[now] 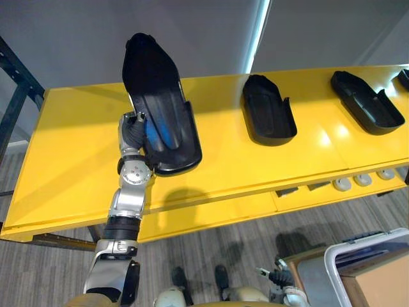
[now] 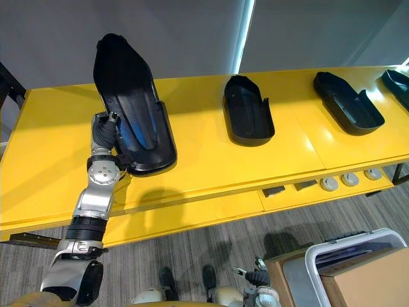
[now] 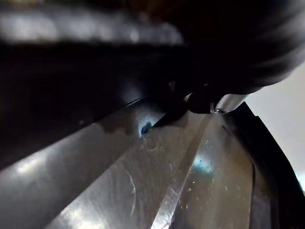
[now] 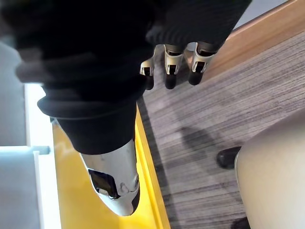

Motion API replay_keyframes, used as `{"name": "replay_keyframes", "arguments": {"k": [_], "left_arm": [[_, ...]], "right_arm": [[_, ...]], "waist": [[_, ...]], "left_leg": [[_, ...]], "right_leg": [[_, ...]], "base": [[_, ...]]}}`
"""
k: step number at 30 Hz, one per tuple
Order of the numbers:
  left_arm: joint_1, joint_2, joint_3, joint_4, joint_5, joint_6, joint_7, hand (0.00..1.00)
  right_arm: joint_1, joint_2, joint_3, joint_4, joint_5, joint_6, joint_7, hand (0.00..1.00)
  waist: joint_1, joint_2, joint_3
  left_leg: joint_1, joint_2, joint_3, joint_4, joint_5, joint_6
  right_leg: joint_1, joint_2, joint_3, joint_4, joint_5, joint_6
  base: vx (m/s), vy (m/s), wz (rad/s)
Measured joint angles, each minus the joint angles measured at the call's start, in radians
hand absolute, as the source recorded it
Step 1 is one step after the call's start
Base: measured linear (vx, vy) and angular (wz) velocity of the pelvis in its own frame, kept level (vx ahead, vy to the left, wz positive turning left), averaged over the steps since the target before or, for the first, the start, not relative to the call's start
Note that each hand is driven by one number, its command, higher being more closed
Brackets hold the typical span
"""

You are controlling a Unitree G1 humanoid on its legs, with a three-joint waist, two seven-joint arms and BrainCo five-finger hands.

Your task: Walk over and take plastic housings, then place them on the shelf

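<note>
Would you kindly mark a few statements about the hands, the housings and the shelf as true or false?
1. The left hand grips a black housing. True.
2. The right hand holds a housing too. False: it holds nothing and hangs with relaxed fingers low over the floor.
3. Other housings, among them the middle housing and the right housing, lie on the shelf to the right of the gripped one. True.
4. The shelf is blue. False: it is yellow.
5. The cardboard box stands on the shelf. False: it sits in a pale bin down beside the robot.
</note>
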Motion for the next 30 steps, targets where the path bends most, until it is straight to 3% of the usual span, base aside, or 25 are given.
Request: {"name": "replay_keyframes", "arguments": {"k": [4,9,17,18,30], "left_arm": [[0.0,0.056,0.037,0.034,0.016,0.012,-0.005,1.0],[0.0,0.071,0.077,0.039,0.014,0.014,-0.005,1.0],[0.003,0.12,0.122,0.079,-0.008,0.01,0.0,1.0],[0.004,0.122,0.123,0.081,-0.009,0.01,-0.001,0.0],[0.005,0.144,0.132,0.081,-0.009,-0.022,-0.001,0.0]], "right_arm": [[0.003,-0.007,0.029,-0.006,0.0,-0.002,0.001,0.0],[0.008,-0.009,0.032,-0.004,0.0,-0.002,0.001,0.0],[0.01,-0.012,0.031,-0.004,0.0,-0.004,0.001,0.0],[0.01,-0.012,0.031,-0.004,0.0,-0.004,0.001,0.0],[0.009,-0.012,0.033,-0.007,0.0,-0.009,0.001,0.0]], "waist": [[0.002,0.0,0.001],[0.006,0.001,0.003],[0.03,0.001,0.006],[0.03,0.001,0.006],[0.052,0.001,0.006]], "left_leg": [[-0.023,0.019,0.004,0.035,-0.002,-0.004],[-0.055,0.034,0.007,0.084,-0.004,-0.009],[-0.081,0.045,0.001,0.157,-0.061,0.001],[-0.082,0.045,0.0,0.163,-0.065,0.001],[-0.092,0.043,-0.028,0.164,-0.075,-0.003]], "right_leg": [[-0.001,0.011,0.005,-0.021,0.004,-0.006],[-0.008,0.014,-0.005,-0.035,0.002,-0.004],[0.002,0.01,-0.007,-0.033,0.002,-0.002],[0.003,0.01,-0.007,-0.032,0.001,-0.002],[0.005,0.011,-0.026,-0.031,0.002,-0.002]], "base": [[-0.03,-0.07,-0.04],[-0.02,-0.036,0.01],[0.01,0.012,-0.01],[0.04,0.018,0.04],[0.02,-0.021,0.05]]}}
